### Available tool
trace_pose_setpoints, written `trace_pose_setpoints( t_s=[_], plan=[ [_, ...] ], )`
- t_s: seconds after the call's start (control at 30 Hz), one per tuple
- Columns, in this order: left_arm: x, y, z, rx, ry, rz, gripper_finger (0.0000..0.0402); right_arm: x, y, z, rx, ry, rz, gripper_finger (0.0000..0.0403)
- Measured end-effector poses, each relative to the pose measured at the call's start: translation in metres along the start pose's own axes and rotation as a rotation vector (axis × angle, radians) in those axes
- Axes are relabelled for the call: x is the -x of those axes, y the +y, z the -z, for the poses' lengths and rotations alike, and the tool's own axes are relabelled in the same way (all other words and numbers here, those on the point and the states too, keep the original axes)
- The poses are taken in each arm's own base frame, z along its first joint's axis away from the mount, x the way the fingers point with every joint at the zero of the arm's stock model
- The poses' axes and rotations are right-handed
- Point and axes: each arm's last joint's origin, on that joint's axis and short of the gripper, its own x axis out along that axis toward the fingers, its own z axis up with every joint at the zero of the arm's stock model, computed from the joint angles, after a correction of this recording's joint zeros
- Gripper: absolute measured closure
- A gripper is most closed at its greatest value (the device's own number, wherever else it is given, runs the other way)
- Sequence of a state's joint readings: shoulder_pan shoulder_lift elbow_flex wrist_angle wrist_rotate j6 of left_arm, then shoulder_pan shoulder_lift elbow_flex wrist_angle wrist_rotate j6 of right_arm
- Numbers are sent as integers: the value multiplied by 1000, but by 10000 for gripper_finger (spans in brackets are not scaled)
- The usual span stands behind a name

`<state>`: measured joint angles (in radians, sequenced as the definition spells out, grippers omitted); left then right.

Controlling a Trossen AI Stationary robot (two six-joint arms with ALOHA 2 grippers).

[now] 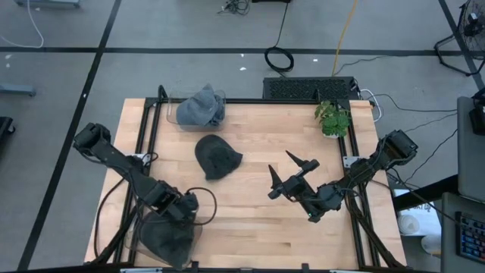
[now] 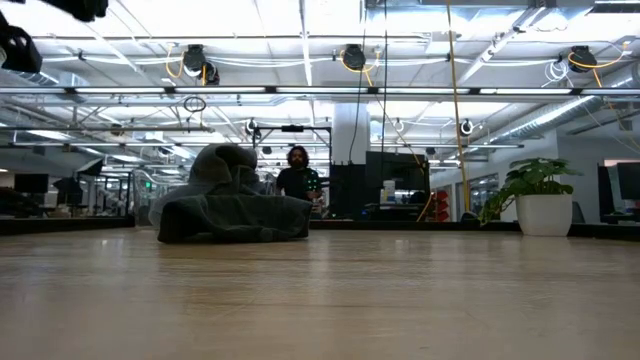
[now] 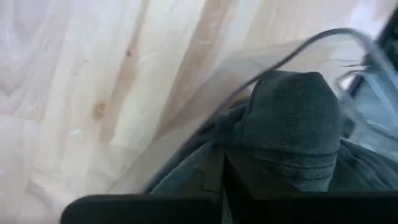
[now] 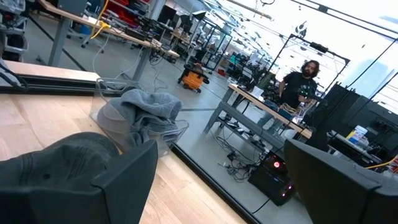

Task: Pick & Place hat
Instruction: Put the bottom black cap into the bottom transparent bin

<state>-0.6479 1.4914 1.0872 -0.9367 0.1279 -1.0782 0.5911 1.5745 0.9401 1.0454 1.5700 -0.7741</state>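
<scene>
Dark hat (image 1: 218, 157) lies mid-table; right hand (image 1: 292, 176) open beside it.

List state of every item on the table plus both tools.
Left tool: shut, at the near-left bin.
Right tool: open, empty, above bare table.
Dark hat: lying loose mid-table, untouched.
Grey hat: heaped in the clear bin at the far edge.
Near-left bin: holds dark fabric.
Potted plant: upright, far-right corner.
</scene>
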Motion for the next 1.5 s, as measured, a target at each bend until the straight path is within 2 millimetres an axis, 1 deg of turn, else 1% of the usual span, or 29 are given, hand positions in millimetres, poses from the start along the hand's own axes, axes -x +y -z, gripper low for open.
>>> trace_pose_setpoints(
  t_s=[0.1,0.23,0.43,0.53,0.6,0.7,0.77,0.87,0.93,1.0,1.07,1.13,1.27,1.4,1.5],
  plan=[
    [-2,4,-3,6,-21,-23,390,0,0,0,-2,0,0,67],
    [0,3,-5,-5,-33,-20,398,0,0,0,-2,0,0,67],
    [17,-4,-4,-56,-57,-1,399,0,0,0,-4,0,0,67],
    [33,-13,6,-83,-63,8,399,0,0,0,-23,0,0,67],
    [41,-20,21,-116,-53,7,399,1,0,0,-39,-2,-4,67],
    [47,-30,45,-57,-40,36,399,5,0,0,-61,-6,-13,67],
    [46,-34,64,36,-40,20,400,8,1,0,-78,-9,-22,67],
    [42,-35,88,178,-107,-25,399,11,1,-1,-86,-14,-34,67],
    [36,-32,100,245,-147,-72,400,13,0,-1,-94,-15,-37,67],
    [31,-29,107,332,-163,-103,400,13,-1,-2,-102,-15,-38,67],
    [26,-25,111,410,-140,-125,399,13,-1,-2,-99,-16,-38,67],
    [20,-22,113,445,-120,-140,400,13,-1,-2,-98,-16,-38,67],
    [13,-24,111,439,-121,-103,400,11,-2,-3,-92,-15,-34,67],
    [7,-21,107,461,-116,-107,399,9,-4,-5,-90,-12,-27,67],
    [-1,-17,103,489,-119,-103,400,8,-4,-5,-89,-12,-25,67]
  ],
)
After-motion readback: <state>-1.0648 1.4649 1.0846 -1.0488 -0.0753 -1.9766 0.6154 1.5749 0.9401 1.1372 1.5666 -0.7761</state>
